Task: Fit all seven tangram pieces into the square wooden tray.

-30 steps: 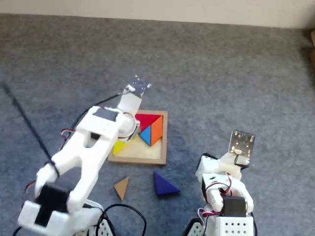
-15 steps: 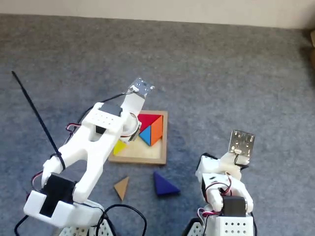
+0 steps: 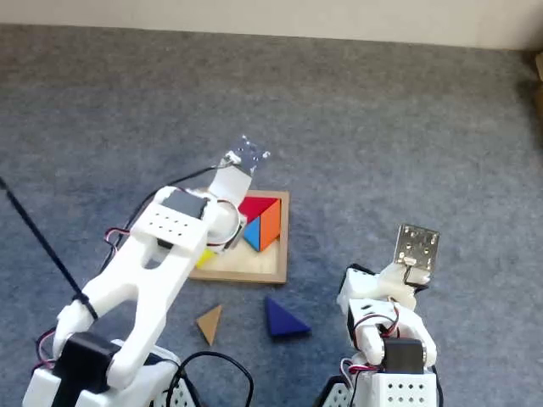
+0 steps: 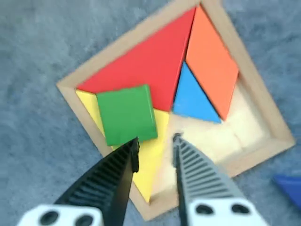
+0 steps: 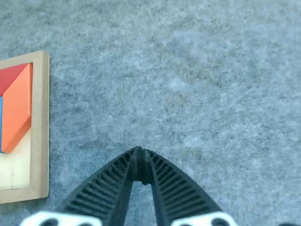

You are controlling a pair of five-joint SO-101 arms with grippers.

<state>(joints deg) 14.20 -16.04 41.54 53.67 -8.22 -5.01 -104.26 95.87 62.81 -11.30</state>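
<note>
Wooden tray (image 4: 244, 127) sits directly under the left claw (image 4: 155, 141), whose fingers stand slightly apart with nothing between them. Five coloured shapes lie inside it. A green square (image 4: 127, 114) rests just ahead of one fingertip, lying over a yellow triangle (image 4: 153, 165) that runs beneath the gap between the tips. Beyond the square, a large red triangle (image 4: 141, 66) lines the tray's far side. An orange parallelogram (image 4: 211, 70) lies against it, and a small light blue triangle (image 4: 193, 101) touches both. Bare wood shows beneath the other fingertip.

Behind the left claw, nearer the robot, a tan triangle (image 3: 209, 322) and a dark blue triangle (image 3: 284, 318) lie on the grey carpet (image 3: 382, 110), outside the tray's near rim and apart from each other. Further right, the right claw (image 5: 139, 155) is clenched with its tips touching and nothing in it. It hangs over the carpet, well apart from the tray.
</note>
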